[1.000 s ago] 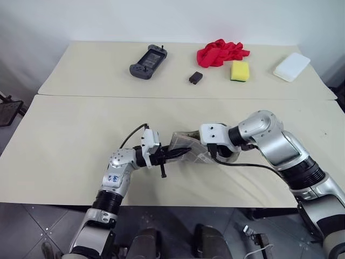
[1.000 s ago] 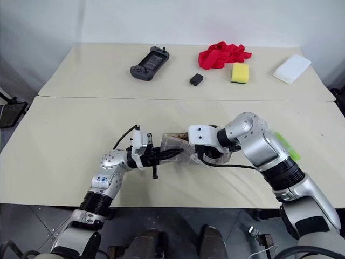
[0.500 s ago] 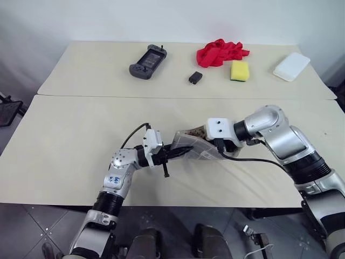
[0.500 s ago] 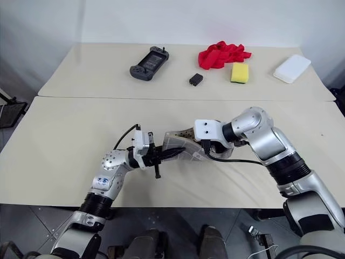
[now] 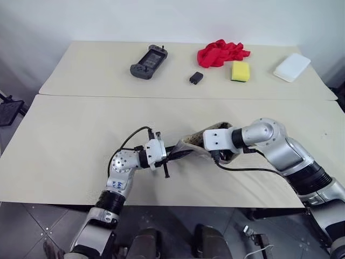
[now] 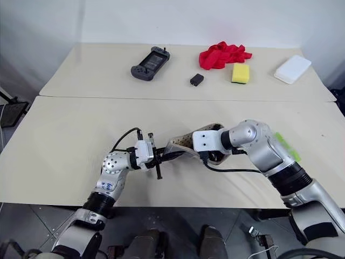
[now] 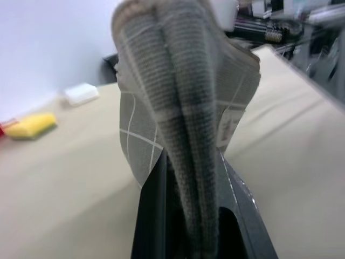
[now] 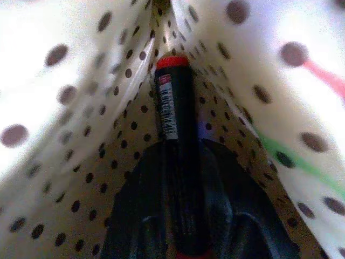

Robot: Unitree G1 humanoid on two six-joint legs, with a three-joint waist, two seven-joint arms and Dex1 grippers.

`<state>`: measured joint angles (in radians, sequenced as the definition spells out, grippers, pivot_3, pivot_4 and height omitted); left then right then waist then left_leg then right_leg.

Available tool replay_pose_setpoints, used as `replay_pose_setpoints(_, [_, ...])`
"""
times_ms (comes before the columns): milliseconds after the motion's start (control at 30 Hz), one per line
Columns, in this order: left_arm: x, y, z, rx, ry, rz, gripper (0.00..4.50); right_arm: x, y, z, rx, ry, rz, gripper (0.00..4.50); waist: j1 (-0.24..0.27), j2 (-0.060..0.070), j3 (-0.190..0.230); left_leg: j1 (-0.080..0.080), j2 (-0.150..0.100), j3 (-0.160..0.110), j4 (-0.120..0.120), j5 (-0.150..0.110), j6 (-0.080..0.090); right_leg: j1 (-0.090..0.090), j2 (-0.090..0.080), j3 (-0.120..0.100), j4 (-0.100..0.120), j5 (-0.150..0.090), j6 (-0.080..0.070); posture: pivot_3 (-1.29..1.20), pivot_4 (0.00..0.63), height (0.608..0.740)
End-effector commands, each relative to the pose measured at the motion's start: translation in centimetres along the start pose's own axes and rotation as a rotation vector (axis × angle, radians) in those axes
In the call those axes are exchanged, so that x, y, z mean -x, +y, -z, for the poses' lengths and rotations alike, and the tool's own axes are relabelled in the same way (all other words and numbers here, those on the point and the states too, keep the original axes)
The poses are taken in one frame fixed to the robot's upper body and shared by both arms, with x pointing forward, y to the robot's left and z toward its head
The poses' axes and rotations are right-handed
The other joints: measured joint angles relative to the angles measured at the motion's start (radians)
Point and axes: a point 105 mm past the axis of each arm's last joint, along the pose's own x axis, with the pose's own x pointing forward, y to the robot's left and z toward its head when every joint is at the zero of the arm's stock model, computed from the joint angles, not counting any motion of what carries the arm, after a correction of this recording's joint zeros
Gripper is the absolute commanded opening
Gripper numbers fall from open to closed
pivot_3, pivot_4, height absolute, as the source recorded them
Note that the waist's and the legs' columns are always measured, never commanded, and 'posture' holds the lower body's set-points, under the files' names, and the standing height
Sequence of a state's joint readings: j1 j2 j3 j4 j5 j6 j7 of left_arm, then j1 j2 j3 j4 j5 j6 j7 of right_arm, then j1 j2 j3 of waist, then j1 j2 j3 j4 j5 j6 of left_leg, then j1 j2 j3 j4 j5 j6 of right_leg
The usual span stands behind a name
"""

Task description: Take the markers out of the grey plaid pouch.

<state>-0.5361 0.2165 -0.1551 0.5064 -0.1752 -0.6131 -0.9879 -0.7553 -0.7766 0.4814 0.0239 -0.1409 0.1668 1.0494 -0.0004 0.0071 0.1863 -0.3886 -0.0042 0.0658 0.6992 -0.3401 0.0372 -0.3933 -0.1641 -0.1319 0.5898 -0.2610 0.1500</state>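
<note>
Item 1: grey plaid pouch (image 5: 190,144), soft woven fabric with tan dotted lining, held off the near table (image 5: 64,145) between the 2 grippers. Limp and light by the look of it; it sags unless pinched at an edge.

Item 2: left gripper (image 7: 191,216), fingers clamped tight on a bunched fold at 1 end of the pouch.

Item 3: right gripper (image 8: 180,178), reaching inside the pouch mouth, fingers drawn in around 1 dark marker with a red cap (image 8: 175,113). The marker lies straight ahead between the fingers, its cap pointing deeper into the lining.

Handling: the marker appears rigid, smooth and light, likely slippery; best taken mid-barrel, as here. Green and pink streaks beside the right gripper may be further markers; cannot tell.
</note>
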Motion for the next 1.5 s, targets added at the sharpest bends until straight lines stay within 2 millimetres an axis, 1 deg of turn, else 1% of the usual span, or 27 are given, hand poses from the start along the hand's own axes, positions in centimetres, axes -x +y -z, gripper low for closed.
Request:
replay_pose_setpoints(33, [2.1,1.1,0.8,-0.033,0.02,-0.118,0.0,3.9,-3.6,4.4,-0.058,0.158,0.243,0.27,0.0,0.0,0.0,0.0,0.0,0.0,0.0,0.0,0.0,0.0,0.0,0.0,0.0,0.0,0.0,0.0,0.15,0.74])
replay_pose_setpoints(67, [2.1,1.1,0.9,-0.037,0.02,-0.12,0.0,4.1,-3.9,4.4,-0.052,0.158,0.259,0.08,0.0,0.0,0.0,0.0,0.0,0.0,-0.001,0.0,0.0,-0.001,0.0,0.0,0.0,0.0,0.0,0.0,0.15,0.74])
replay_pose_setpoints(100, [2.0,1.0,1.0,-0.039,0.02,-0.11,0.0,4.3,-3.9,4.6,-0.056,0.163,0.253,0.03,0.0,0.0,0.0,0.0,0.0,0.0,-0.001,0.0,0.0,-0.001,0.0,0.0,0.0,0.0,0.0,0.0,0.15,0.74])
replay_pose_setpoints(233, [1.8,0.6,1.3,-0.034,0.03,-0.089,0.0,4.7,-3.9,4.5,-0.073,0.146,0.237,0.03,0.001,0.0,0.0,-0.001,0.0,0.0,-0.001,0.0,0.0,-0.001,0.0,-0.001,-0.001,0.0,0.0,0.0,0.15,0.74])
replay_pose_setpoints(300, [1.8,0.5,1.7,-0.026,0.043,-0.088,0.0,4.8,-3.1,3.5,-0.077,0.046,0.177,0.03,0.002,0.0,0.0,-0.001,-0.001,0.0,-0.001,0.0,0.0,-0.001,0.0,-0.001,-0.001,0.0,0.0,0.0,0.15,0.74])
replay_pose_setpoints(367, [2.0,0.6,1.9,-0.012,0.05,-0.1,0.0,5.2,-2.8,3.0,-0.075,-0.021,0.141,0.03,0.004,0.0,0.0,-0.001,-0.001,0.0,-0.001,0.0,0.0,-0.001,0.0,-0.001,-0.001,0.0,0.0,0.0,0.15,0.74])
replay_pose_setpoints(433, [2.1,0.6,2.0,-0.006,0.059,-0.102,0.0,5.8,-3.0,3.2,-0.041,-0.032,0.148,0.03,0.002,0.0,0.0,-0.001,-0.001,0.001,-0.001,0.0,0.001,0.0,0.0,-0.001,-0.001,0.0,0.0,0.0,0.15,0.74])
replay_pose_setpoints(500, [2.4,0.6,2.3,0.005,0.078,-0.104,0.0,6.5,-3.0,2.4,0.008,-0.148,0.136,0.03,0.001,0.0,0.0,-0.001,-0.001,0.001,-0.001,0.0,0.001,0.0,0.0,-0.001,-0.001,0.0,0.0,0.0,0.15,0.74])
replay_pose_setpoints(567, [2.7,0.7,2.5,0.018,0.086,-0.124,0.0,7.2,-2.6,2.2,0.07,-0.229,0.125,0.03,0.0,-0.001,0.0,-0.001,-0.001,0.001,-0.001,0.0,0.001,0.0,0.0,-0.001,-0.001,0.0,0.0,0.0,0.15,0.74])
replay_pose_setpoints(600, [2.7,0.8,2.5,0.019,0.086,-0.131,0.0,7.3,-2.9,1.9,0.097,-0.273,0.16,0.03,0.001,-0.001,0.0,-0.001,-0.001,0.001,-0.001,0.0,0.001,0.0,0.0,-0.001,-0.001,0.0,0.0,0.0,0.15,0.74])
replay_pose_setpoints(633, [2.7,0.9,2.4,0.017,0.085,-0.132,0.0,7.4,-3.5,2.2,0.07,-0.281,0.203,0.03,0.001,-0.001,0.0,-0.001,-0.001,0.001,-0.001,0.0,0.001,0.0,0.0,-0.002,-0.001,0.0,0.0,0.0,0.15,0.74])
replay_pose_setpoints(667, [2.7,0.9,2.4,0.015,0.084,-0.131,0.0,7.3,-3.9,2.4,0.05,-0.287,0.234,0.03,-0.001,-0.001,0.0,-0.001,-0.001,0.002,-0.001,0.0,0.001,0.0,0.0,-0.002,-0.001,0.0,0.0,0.0,0.15,0.74])
replay_pose_setpoints(733, [2.7,0.9,2.4,0.012,0.084,-0.13,0.0,6.8,-3.7,4.6,0.085,-0.144,0.225,0.03,-0.001,-0.001,0.0,-0.001,0.0,0.002,-0.001,0.0,0.001,0.0,0.0,-0.002,-0.001,0.0,0.0,0.0,0.15,0.74])
replay_pose_setpoints(767, [2.8,0.9,2.4,0.018,0.087,-0.132,0.0,6.6,-3.7,6.0,0.018,-0.069,0.223,0.03,-0.001,-0.001,0.001,-0.001,0.0,0.002,-0.001,0.0,0.001,0.0,0.0,-0.001,-0.001,0.0,0.0,0.0,0.15,0.74])
replay_pose_setpoints(800, [2.8,0.9,2.5,0.021,0.09,-0.134,0.0,6.5,-4.0,6.1,0.048,-0.046,0.25,0.03,-0.001,-0.001,0.001,-0.001,0.0,0.002,-0.001,0.0,0.001,0.0,0.0,-0.001,-0.001,0.0,0.0,0.0,0.15,0.74])
replay_pose_setpoints(833, [2.8,1.0,2.6,0.034,0.094,-0.143,0.0,6.4,-4.4,6.2,0.03,-0.028,0.276,0.03,-0.001,-0.001,0.0,-0.001,0.0,0.002,-0.001,0.0,0.001,0.0,0.0,-0.001,-0.001,0.0,0.0,0.0,0.15,0.74])
replay_pose_setpoints(900, [2.8,1.4,2.5,0.077,0.087,-0.177,0.0,6.1,-4.5,5.6,0.105,-0.013,0.269,0.03,0.001,-0.001,0.001,-0.001,0.0,0.002,-0.001,0.0,0.001,0.0,0.0,-0.001,-0.001,0.0,0.0,0.0,0.15,0.74])
replay_pose_setpoints(1000, [2.4,2.1,2.0,0.204,0.03,-0.214,0.0,5.5,-3.6,5.6,0.128,0.04,0.197,0.03,0.003,-0.001,0.001,-0.002,0.001,0.001,-0.001,0.0,0.001,0.0,0.0,-0.001,-0.001,0.0,0.0,0.0,0.15,0.74])
replay_pose_setpoints(1067, [1.7,2.2,1.1,0.303,-0.027,-0.203,0.0,4.5,-2.1,5.7,0.1,0.075,0.101,0.03,0.002,-0.001,0.0,-0.002,0.001,0.001,-0.001,0.0,0.001,0.0,0.0,-0.001,-0.001,0.0,0.0,0.0,0.15,0.74])
replay_pose_setpoints(1100, [1.0,2.2,0.4,0.378,-0.068,-0.175,0.0,3.7,-1.4,5.1,0.071,0.05,0.071,0.03,0.002,-0.001,0.001,-0.002,0.001,0.0,-0.001,0.0,0.001,0.0,0.0,-0.001,-0.001,0.0,0.0,0.0,0.15,0.74])
replay_pose_setpoints(1167, [-0.1,2.2,-1.0,0.516,-0.144,-0.134,0.0,2.6,-0.2,4.2,0.082,0.026,0.003,0.03,0.002,-0.001,0.001,-0.002,0.001,0.0,-0.001,0.0,0.001,0.0,0.0,-0.001,0.0,0.0,0.0,0.0,0.15,0.74])
replay_pose_setpoints(1233, [-0.5,2.5,-1.8,0.619,-0.186,-0.126,0.0,2.2,0.2,3.9,0.076,0.02,-0.03,0.03,0.002,0.0,0.001,-0.002,0.001,0.0,-0.001,0.0,0.001,0.0,0.0,-0.001,0.0,0.0,0.0,0.0,0.15,0.74])
replay_pose_setpoints(1267, [-0.7,2.8,-2.4,0.687,-0.218,-0.118,0.0,1.9,0.5,3.8,0.073,0.021,-0.059,0.03,0.001,0.0,0.001,-0.002,0.001,-0.001,0.0,0.0,0.001,0.0,0.0,-0.001,0.0,0.0,0.0,0.0,0.15,0.74])
replay_pose_setpoints(1300, [-0.9,3.4,-2.8,0.85,-0.259,-0.123,0.0,1.5,0.9,3.7,0.054,0.022,-0.1,0.03,0.001,0.0,0.001,-0.001,0.001,-0.001,0.0,0.0,0.001,0.0,0.0,-0.001,0.0,0.0,0.0,0.0,0.15,0.74])
replay_pose_setpoints(1333, [-1.1,3.8,-3.4,0.951,-0.296,-0.104,0.0,1.3,1.5,3.6,0.037,0.015,-0.152,0.03,0.002,-0.001,0.001,-0.001,0.001,-0.001,0.0,0.0,0.001,0.0,0.0,-0.001,0.0,0.0,0.0,0.0,0.15,0.74])
replay_pose_setpoints(1400, [-1.4,4.6,-3.6,1.08,-0.304,-0.116,0.0,1.1,2.6,3.5,0.07,0.014,-0.249,0.03,0.002,-0.001,0.001,-0.001,0.003,-0.002,0.0,0.0,0.001,0.0,0.0,0.0,0.0,0.0,0.0,0.0,0.15,0.74])
replay_pose_setpoints(1500, [-1.1,5.5,-4.1,1.172,-0.353,-0.132,0.0,1.4,3.9,3.6,0.032,0.023,-0.355,0.03,0.003,0.0,0.001,-0.001,0.002,-0.003,0.0,0.0,0.001,0.001,0.0,-0.001,0.0,0.0,0.0,0.0,0.15,0.74])
